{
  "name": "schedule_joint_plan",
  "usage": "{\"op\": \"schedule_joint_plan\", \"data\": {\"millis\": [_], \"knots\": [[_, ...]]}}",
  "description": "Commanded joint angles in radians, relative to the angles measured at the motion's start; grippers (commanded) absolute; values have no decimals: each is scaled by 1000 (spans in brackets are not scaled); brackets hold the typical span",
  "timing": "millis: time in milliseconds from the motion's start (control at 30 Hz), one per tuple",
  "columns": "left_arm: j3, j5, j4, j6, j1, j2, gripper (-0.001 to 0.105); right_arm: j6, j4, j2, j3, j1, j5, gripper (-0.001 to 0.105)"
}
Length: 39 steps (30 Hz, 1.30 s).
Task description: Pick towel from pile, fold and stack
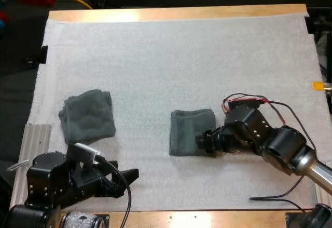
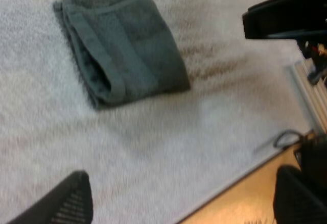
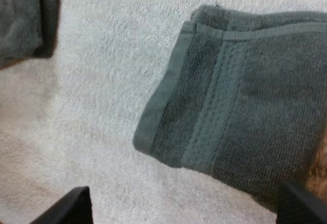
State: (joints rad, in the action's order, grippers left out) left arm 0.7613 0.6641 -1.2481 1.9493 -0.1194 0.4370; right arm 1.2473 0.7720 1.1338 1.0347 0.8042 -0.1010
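Right hand (image 1: 202, 141): released, with fingers (image 3: 66, 206) spread wide, raised above the centre towel (image 1: 192, 132) at the edge nearest its own arm, gripping nothing yet. Looks like the stacking step: already folded, mid-mat, needing only a carry.

Slide one finger under all the layers at that edge, not under the top flap alone. Note the banded hem and doubled corner in the right wrist view, and bite well in from the corner to avoid peeling the fold open. Clench firmly. Lift straight up until clear of the mat (image 1: 155, 56), then travel left, low and slow, keeping the bundle flat.

Aim for the other towel (image 1: 88, 115), also folded, well apart toward the mat's left side. Square up the edges before letting go, and lower onto it rather than dropping.

Left hand (image 1: 129, 177): released too, with fingers apart, high over the mat near the front edge of the desk (image 1: 171, 14), closer to that edge than the other towel. Keep it back out of the carry path, or bring it in only to steady the stack.
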Motion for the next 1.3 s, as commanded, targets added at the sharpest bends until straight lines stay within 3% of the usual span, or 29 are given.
{"op": "schedule_joint_plan", "data": {"millis": [0,733,1133,1267], "knots": [[7,2,26,7,-6,8,71,13,19,-21,-2,-1,13,70],[-12,8,192,8,-6,281,71,13,19,-45,-2,-1,13,70],[-27,84,335,-2,-6,465,72,13,19,-45,-2,-1,13,70],[-27,146,336,-5,-6,540,72,13,19,-45,-2,-1,13,70]]}}
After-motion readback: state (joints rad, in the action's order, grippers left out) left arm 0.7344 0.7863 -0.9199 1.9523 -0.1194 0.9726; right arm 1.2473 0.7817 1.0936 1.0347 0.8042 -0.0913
